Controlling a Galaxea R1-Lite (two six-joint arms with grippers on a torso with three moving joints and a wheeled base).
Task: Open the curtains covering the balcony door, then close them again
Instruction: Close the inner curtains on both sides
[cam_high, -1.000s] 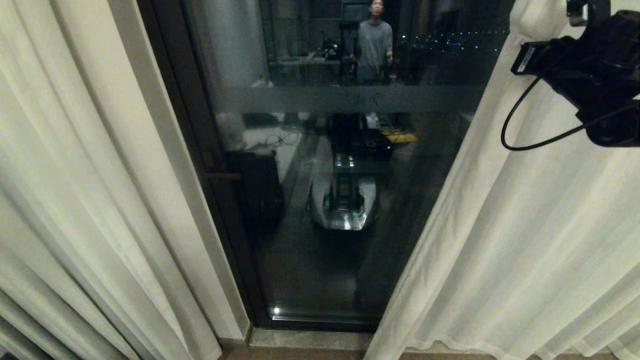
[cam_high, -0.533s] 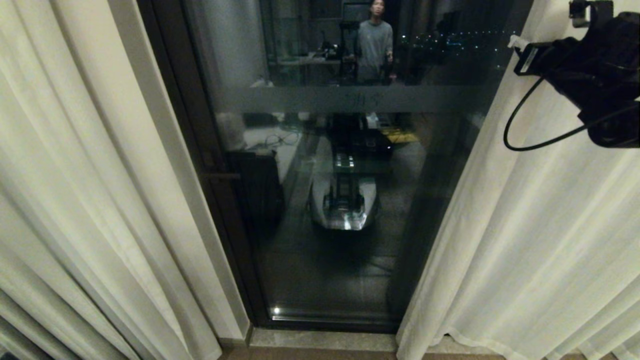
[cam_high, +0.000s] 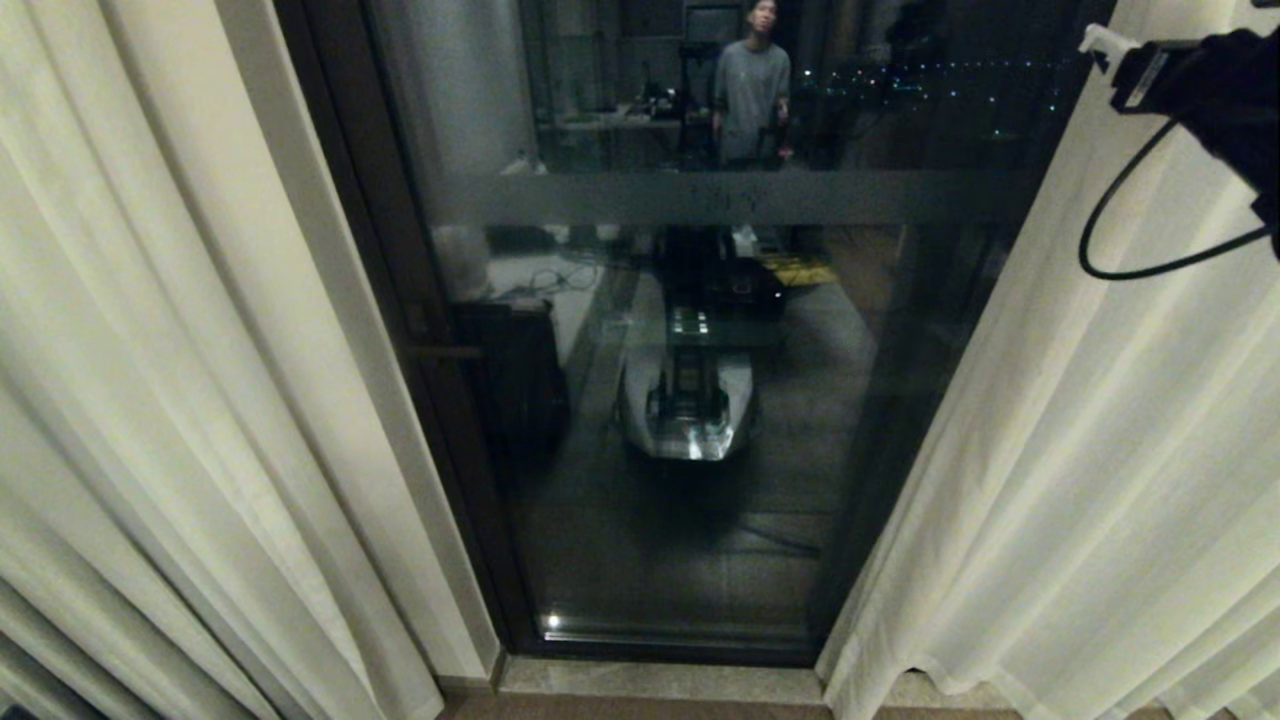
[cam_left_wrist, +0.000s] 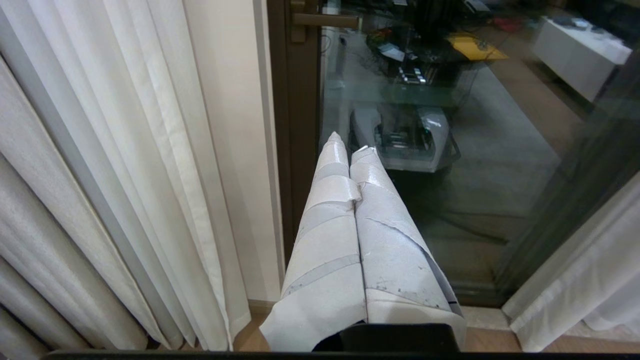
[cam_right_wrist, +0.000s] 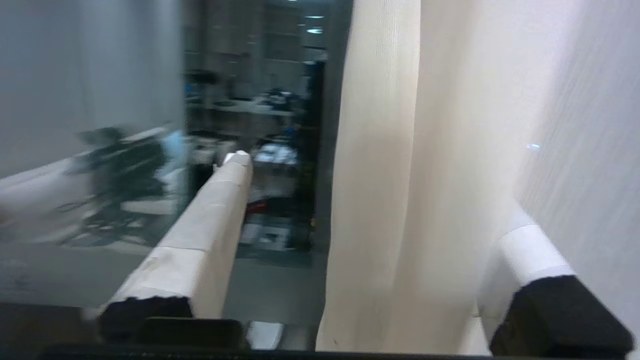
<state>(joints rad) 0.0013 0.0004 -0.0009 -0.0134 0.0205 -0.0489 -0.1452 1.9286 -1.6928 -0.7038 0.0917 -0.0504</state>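
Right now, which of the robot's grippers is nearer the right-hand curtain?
Right. The right gripper has the right-hand curtain between its open jaws; the left gripper hangs shut in front of the balcony door.

Person (cam_high: 752, 85) in grey top, standing, seen as reflection near top centre of glass. Desk w/ clutter (cam_high: 610, 125) reflected just beside person, to the left. Yellow item (cam_high: 800, 270) reflected lower down. Stone threshold strip (cam_high: 660, 680) along floor (cam_high: 640, 710) at bottom edge.
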